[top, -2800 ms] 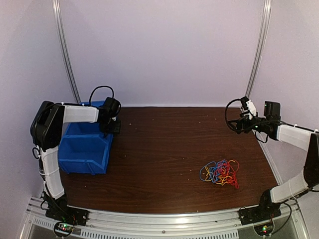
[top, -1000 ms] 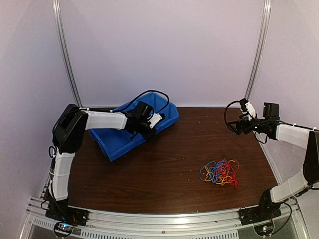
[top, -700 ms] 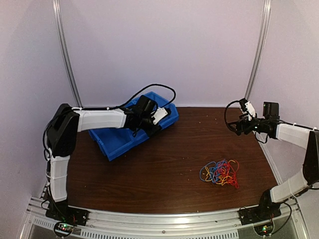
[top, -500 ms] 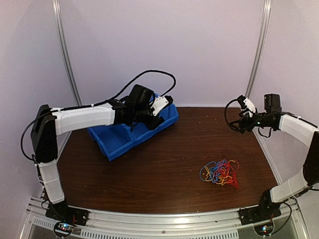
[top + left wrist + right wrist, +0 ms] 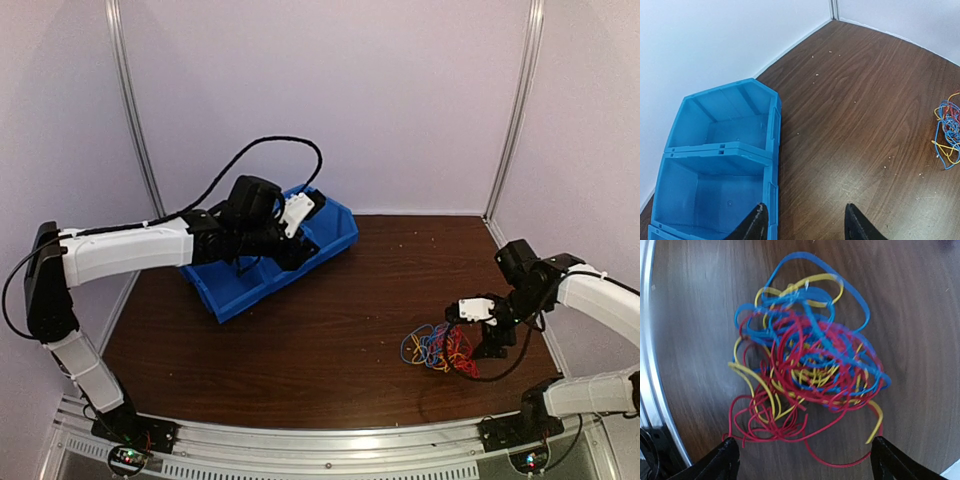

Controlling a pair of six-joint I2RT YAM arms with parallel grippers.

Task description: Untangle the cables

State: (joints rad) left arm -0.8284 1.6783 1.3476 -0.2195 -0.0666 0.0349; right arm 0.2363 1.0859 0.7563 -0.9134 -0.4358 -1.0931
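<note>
The cables (image 5: 440,348) lie in one tangled heap of red, blue and yellow wire on the right side of the brown table; the heap also shows in the left wrist view as cables (image 5: 946,135) at the far right. My right gripper (image 5: 488,340) hangs just right of and above the heap. In its wrist view the cables (image 5: 807,360) fill the middle, with the right gripper (image 5: 805,460) open and its tips straddling the near red loops, gripping nothing. My left gripper (image 5: 285,245) hovers open over the right rim of the blue bin (image 5: 235,285), the left gripper (image 5: 805,227) empty.
The blue bin (image 5: 715,150), with three compartments, lies at an angle at the back left of the table (image 5: 330,330). Light walls close the back and sides, with metal rails (image 5: 515,110) in the corners. A metal rail (image 5: 330,440) runs along the near edge.
My left gripper has opened off the blue bin and lifted, leaving the bin angled at the back. My right arm has swung down from the back right to over the cable heap.
</note>
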